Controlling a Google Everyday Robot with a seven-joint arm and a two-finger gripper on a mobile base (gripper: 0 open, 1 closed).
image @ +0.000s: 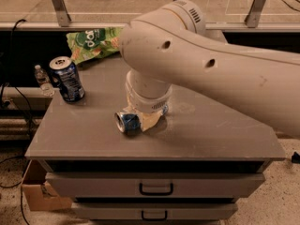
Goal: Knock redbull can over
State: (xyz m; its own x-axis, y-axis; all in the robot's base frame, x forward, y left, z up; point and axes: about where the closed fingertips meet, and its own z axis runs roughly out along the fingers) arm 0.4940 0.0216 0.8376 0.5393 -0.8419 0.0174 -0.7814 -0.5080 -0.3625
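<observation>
1. The slim silver redbull can with blue markings (pixel 126 123) lies on its side on the flat grey cabinet top (pixel 225 139). Its silver end faces front-left. It sits left of centre, set back from the front edge with a strip of bare top between.
2. The cream two-finger gripper (pixel 146 121) is down at the table surface, around the can's middle, under the thick white arm (pixel 211 74). I cannot tell how far it is open, but it has hold of the can.
3. Open room: bare grey surface runs from the gripper to the right edge. On the left there is a smaller bare patch between the redbull can and the left edge.
4. A wider dark blue can (pixel 68 78) stands upright near the back-left corner, well apart from the redbull can.
5. A green snack bag (pixel 93 43) lies at the back edge, partly behind the arm.
6. A small clear plastic bottle (pixel 43 78) stands just beyond the left edge, behind the blue can.
7. Containers: two grey drawers with dark handles (pixel 156 189) sit shut below the top, contents not visible. A brown cardboard box (pixel 40 191) is on the floor at lower left; I cannot see inside it.
</observation>
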